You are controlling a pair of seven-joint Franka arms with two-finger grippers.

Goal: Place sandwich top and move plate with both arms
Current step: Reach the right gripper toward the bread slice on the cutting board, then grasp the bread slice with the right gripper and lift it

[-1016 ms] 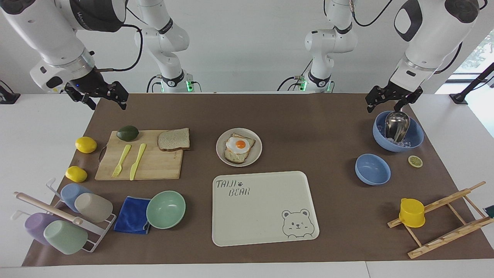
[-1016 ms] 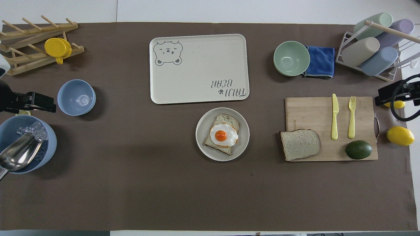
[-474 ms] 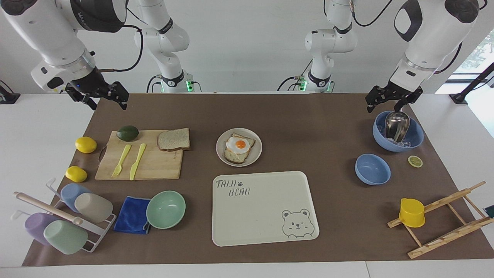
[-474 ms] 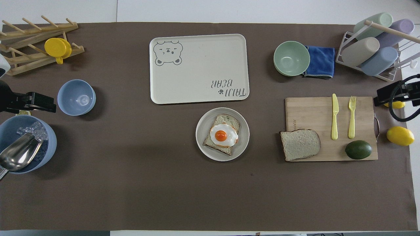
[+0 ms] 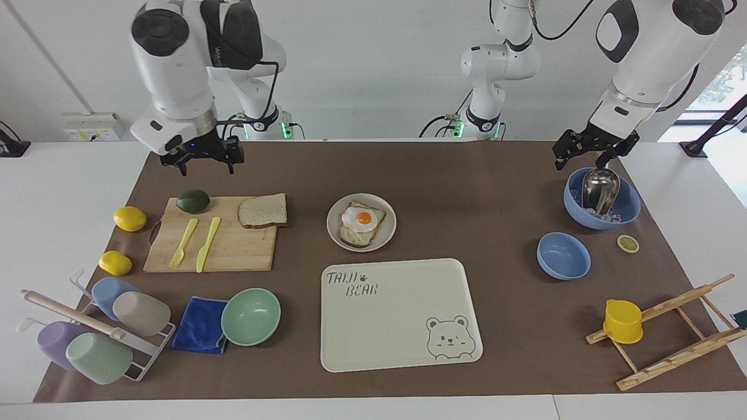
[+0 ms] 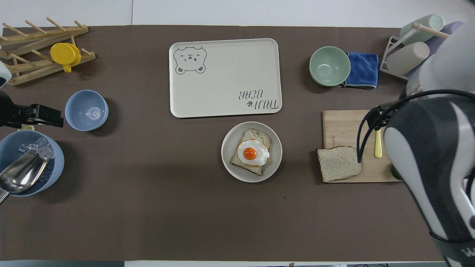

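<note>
Facing view: right end effector (image 5: 203,164), apparently spread and empty, hung over the table, approaching the pale brown-crusted bread slice (image 5: 263,210); next, descend and grasp.

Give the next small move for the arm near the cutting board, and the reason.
Probably bring the right hand over and down to the bread slice. The slice lies untouched on the cutting board, while the egg toast on the plate has no top.

The right arm (image 6: 430,155) hides part of the cutting board (image 6: 341,128) in the overhead view.
</note>
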